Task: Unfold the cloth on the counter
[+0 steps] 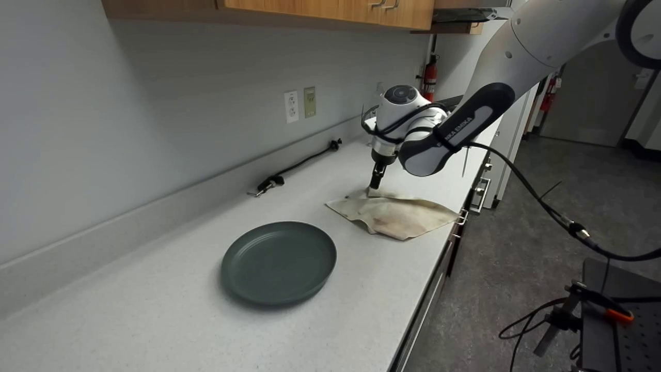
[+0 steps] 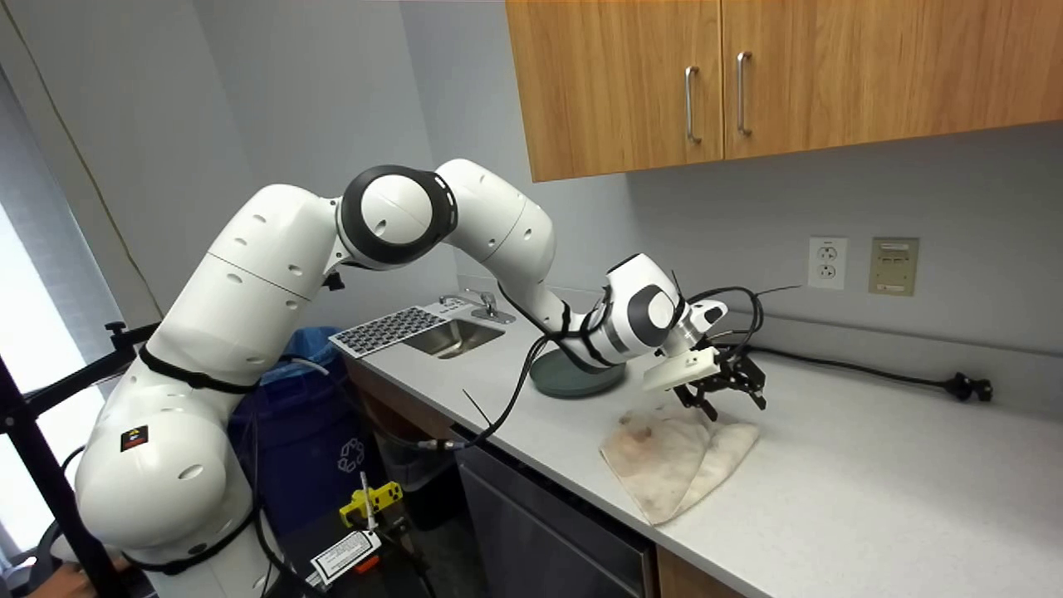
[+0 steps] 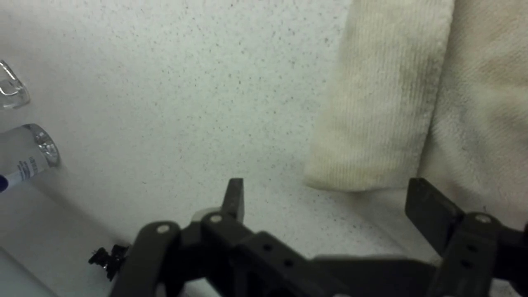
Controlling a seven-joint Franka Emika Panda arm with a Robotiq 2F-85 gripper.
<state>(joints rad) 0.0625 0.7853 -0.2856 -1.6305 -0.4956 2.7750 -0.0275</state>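
Note:
The cream-beige cloth (image 1: 403,219) lies wrinkled on the white counter (image 1: 155,325), near its front edge. In an exterior view the cloth (image 2: 656,465) has a flap folded over on its right side, and brownish stains. My gripper (image 1: 375,186) points down at the cloth's wall-side edge, and its fingers also show apart there (image 2: 736,409). In the wrist view the gripper (image 3: 326,181) is open, with nothing held. A ribbed, folded corner of the cloth (image 3: 379,107) reaches between the fingertips. The right fingertip overlaps the cloth; the left is over bare counter (image 3: 185,103). Contact cannot be told.
A round dark grey-green plate (image 1: 279,263) stands on the counter beside the cloth. A black jointed rod with clamps (image 1: 304,163) lies along the backsplash. Clear bottles (image 3: 31,150) lie at the wrist view's left edge. Wooden cabinets (image 2: 619,83) hang above; a sink (image 2: 453,339) is farther along.

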